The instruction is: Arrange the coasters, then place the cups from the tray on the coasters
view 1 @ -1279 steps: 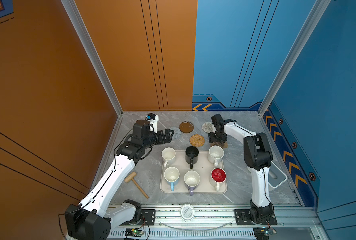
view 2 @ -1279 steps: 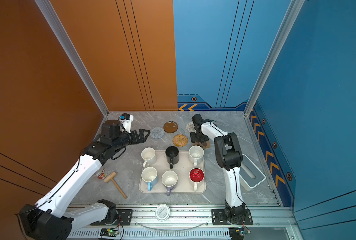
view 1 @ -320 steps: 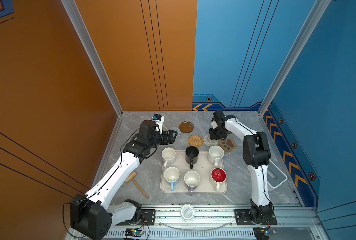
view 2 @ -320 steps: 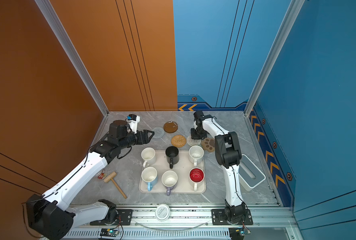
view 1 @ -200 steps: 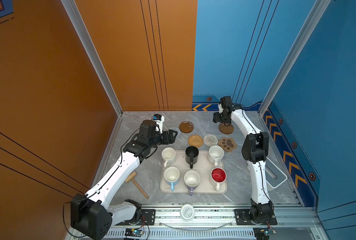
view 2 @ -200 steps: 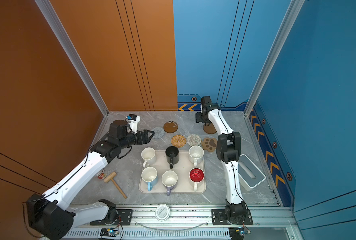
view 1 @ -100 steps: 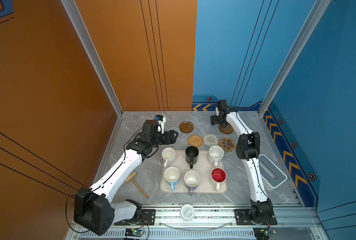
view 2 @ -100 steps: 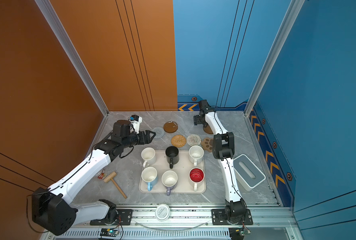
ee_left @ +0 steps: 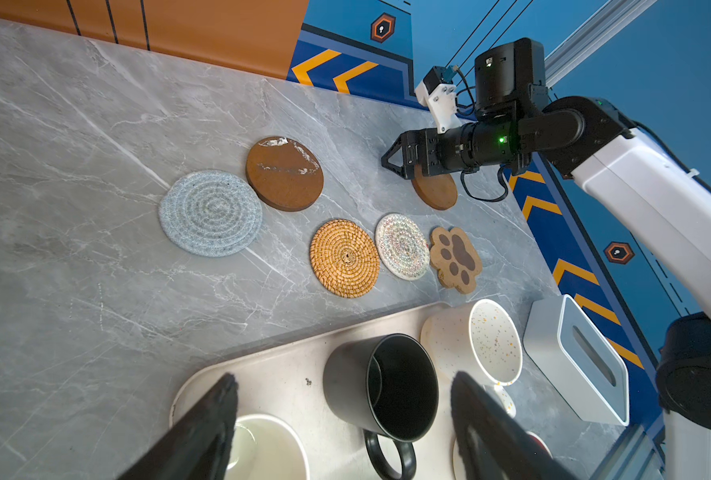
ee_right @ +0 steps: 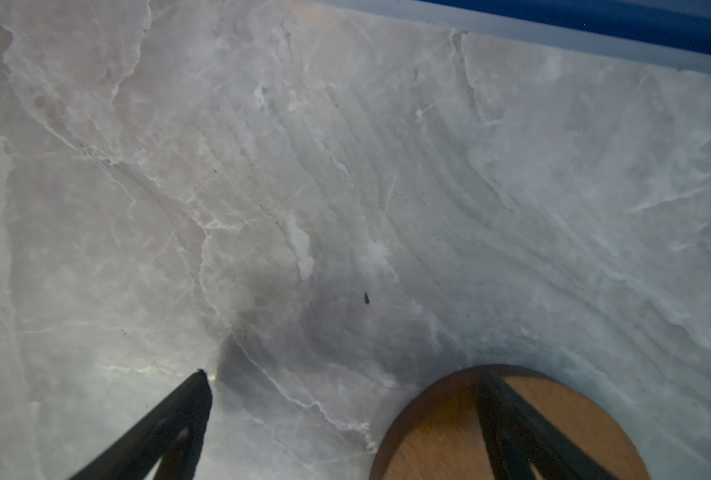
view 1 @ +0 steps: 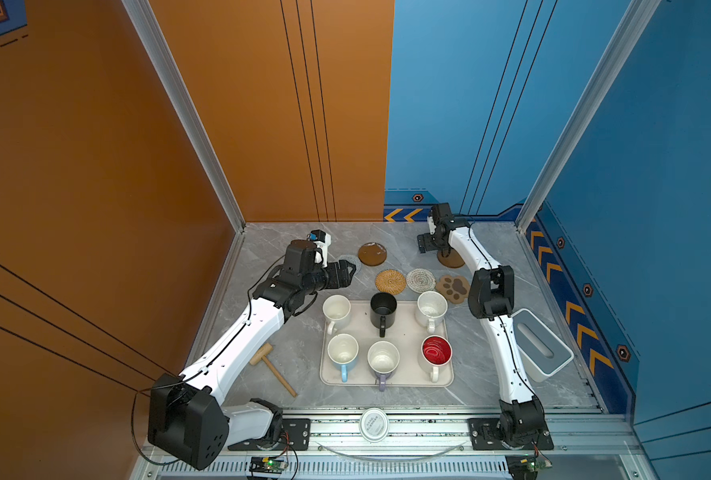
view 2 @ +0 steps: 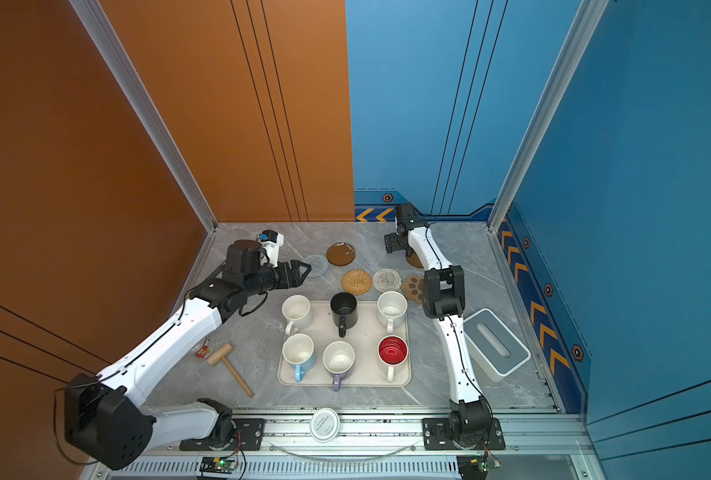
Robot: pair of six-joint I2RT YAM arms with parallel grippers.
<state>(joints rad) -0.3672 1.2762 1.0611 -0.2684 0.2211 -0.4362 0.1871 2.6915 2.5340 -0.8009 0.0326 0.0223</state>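
Coasters laid out beyond the tray; both grippers open and empty.

Left gripper (ee_left: pixel 344 376) hangs with jaws wide over the cream-beige low-rimmed tray (view 1: pixel 405 332), which holds six handled ceramic mugs (view 1: pixel 383 309) (none moved yet). Beyond lie the grey-blue woven round coaster (ee_left: pixel 210 212), brown disc coaster (ee_left: pixel 284 173), tan rattan round coaster (ee_left: pixel 344 258), whitish woven round coaster (ee_left: pixel 402 246) and tan paw-shaped coaster (ee_left: pixel 455 258). Right gripper (ee_right: pixel 341 372), jaws spread, holds nothing above the second brown disc (ee_right: pixel 507 428). Judgement: the coasters are thin and light, so pinch an edge; the mugs are heavy, slick and breakable, so grip the wall.

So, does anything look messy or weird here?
The rattan coaster, whitish coaster and paw coaster line up neatly, but the grey-blue coaster, streaked brown disc and plain brown disc sit scattered behind them. Those whitish streaks might be glare. Nothing spilled.
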